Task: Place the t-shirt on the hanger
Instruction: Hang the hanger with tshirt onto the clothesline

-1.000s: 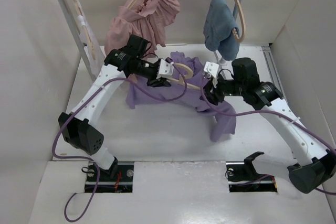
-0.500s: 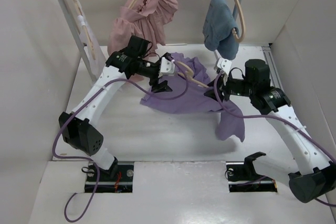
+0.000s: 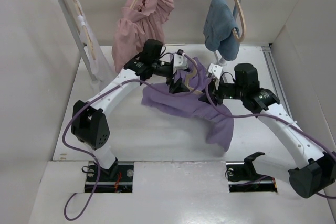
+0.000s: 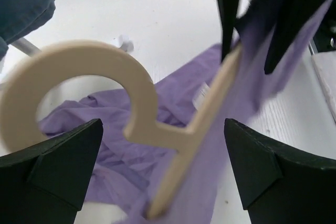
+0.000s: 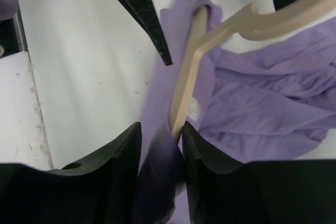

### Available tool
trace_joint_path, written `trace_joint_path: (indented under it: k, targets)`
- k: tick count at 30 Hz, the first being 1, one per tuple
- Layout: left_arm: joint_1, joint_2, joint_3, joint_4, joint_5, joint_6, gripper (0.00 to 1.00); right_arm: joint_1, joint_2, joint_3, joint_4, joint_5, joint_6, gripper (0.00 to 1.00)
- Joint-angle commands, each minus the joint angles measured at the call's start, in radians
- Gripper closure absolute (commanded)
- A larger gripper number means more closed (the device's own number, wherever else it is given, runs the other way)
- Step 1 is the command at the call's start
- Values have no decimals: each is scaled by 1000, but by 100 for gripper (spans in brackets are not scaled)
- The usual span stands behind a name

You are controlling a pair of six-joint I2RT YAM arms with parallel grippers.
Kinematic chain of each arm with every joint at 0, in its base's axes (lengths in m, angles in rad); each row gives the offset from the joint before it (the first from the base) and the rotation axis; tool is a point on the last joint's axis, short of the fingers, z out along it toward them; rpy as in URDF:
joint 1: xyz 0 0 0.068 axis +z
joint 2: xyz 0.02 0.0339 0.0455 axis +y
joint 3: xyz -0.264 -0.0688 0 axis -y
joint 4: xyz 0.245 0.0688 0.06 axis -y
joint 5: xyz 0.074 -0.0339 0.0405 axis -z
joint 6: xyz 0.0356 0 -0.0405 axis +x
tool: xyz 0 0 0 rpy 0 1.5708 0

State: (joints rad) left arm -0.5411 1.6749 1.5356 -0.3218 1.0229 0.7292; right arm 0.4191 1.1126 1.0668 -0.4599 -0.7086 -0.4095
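The lavender t-shirt [image 3: 181, 103] is draped over the pale wooden hanger [image 3: 187, 77] in the middle of the table, with one end hanging down at the right. My right gripper [image 5: 161, 167] is shut on a fold of the t-shirt [image 5: 262, 93], and the end of the hanger's arm [image 5: 185, 90] is pressed against that fold. My left gripper [image 4: 163, 174] stands wide open. The hanger's hook and stem [image 4: 134, 95] lie between its fingers without touching them. In the top view the left gripper [image 3: 176, 80] faces the right gripper [image 3: 211, 88] across the hanger.
A dusty pink garment [image 3: 142, 24] and a blue-grey garment [image 3: 220, 22] hang on like hangers from the rack at the back. The rack's slanted post [image 3: 71, 19] stands at the back left. Pale walls close in both sides.
The left gripper has opened wide, let go of the hanger and moved right. The right gripper has closed further on the cloth. The t-shirt has bunched toward the centre.
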Motion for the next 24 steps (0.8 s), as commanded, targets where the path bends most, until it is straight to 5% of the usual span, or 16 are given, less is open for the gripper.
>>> trace_joint_path:
  k: [1,3,5,7,8,9,20,22,24]
  targets:
    - [12,13,-37,231,23,-172,0,23,-43,-27,70,-39,23,100]
    - [12,22,-37,243,89,-214,0,23,-54,-41,107,-25,44,100]
    - [-5,31,-37,276,98,-263,13,23,-54,-53,127,-25,55,100]
    - [-40,60,-46,251,85,-295,53,23,-43,-53,127,-25,55,100]
    - [-55,71,-46,215,63,-286,92,23,-43,-53,127,-25,55,100]
    - [-68,81,-46,166,48,-252,100,23,-34,-53,127,-25,55,100]
    - [-20,82,44,-5,82,-232,100,23,-2,-30,57,18,8,100]
    - [-20,72,54,-39,124,-200,100,23,24,-1,0,52,-23,53]
    - [-20,72,84,-98,149,-156,100,23,82,31,-60,102,-87,40]
